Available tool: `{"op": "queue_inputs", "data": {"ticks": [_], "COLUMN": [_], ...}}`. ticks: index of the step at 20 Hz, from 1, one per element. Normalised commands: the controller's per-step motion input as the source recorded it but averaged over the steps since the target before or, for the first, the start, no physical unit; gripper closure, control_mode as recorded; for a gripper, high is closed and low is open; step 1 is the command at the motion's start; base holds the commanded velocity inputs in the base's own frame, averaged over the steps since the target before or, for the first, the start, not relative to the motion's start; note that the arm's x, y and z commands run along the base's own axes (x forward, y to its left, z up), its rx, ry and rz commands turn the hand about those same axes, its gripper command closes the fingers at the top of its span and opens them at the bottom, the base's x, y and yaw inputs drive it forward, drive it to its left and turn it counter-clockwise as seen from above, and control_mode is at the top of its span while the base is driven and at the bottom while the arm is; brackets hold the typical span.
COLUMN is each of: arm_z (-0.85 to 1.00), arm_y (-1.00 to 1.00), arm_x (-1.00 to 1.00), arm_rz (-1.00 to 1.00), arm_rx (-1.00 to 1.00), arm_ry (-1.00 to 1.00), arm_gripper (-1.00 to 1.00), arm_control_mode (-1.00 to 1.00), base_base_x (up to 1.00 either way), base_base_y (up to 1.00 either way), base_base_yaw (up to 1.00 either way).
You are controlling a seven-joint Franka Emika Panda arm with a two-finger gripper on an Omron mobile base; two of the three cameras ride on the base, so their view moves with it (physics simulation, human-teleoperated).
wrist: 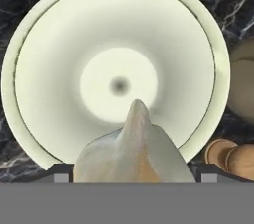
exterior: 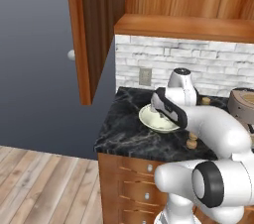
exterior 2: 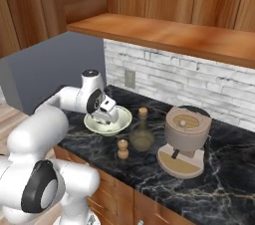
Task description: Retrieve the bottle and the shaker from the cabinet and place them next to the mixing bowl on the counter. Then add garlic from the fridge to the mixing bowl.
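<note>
The pincer [wrist: 132, 178] hangs straight above the one mixing bowl [wrist: 44, 54], its jaws spread wide with one garlic bulb [wrist: 133, 148] between them; whether they press on it I cannot tell. The bowl's inside is bare. On the black marble tabletop [exterior 2: 224, 189] stand one round-bellied bottle [exterior 2: 142, 134] just beside the bowl and one small wooden shaker [exterior 2: 122, 149] near both. One coffee machine [exterior 2: 185, 142] sits further right. The arm reaches forward, wrist bent down.
</note>
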Motion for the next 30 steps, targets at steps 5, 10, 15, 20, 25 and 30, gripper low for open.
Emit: {"op": "queue_inputs", "data": {"ticks": [5,10,15,20,25,30], "arm_z": [-0.37,-0.16,-0.04,0.0,0.0,0.11], "arm_y": [-0.06,0.0,0.0,0.0,0.0,0.0], "arm_x": [0.0,0.01,0.06,0.0,0.0,0.0], "arm_rz": [0.0,0.0,0.0,0.0,0.0,0.0], "arm_rx": [0.0,0.0,0.0,0.0,0.0,0.0], "arm_ry": [0.06,0.04,0.0,0.0,0.0,0.0], "arm_gripper": [1.0,1.0,1.0,-1.0,-1.0,-1.0], "arm_control_mode": [-1.0,-1.0,-1.0,-1.0,-1.0,-1.0], "base_base_x": [0.0,0.0,0.0,0.0,0.0,0.0], "base_base_y": [0.0,0.0,0.0,0.0,0.0,0.0], "base_base_yaw": [0.0,0.0,0.0,0.0,0.0,0.0]}}
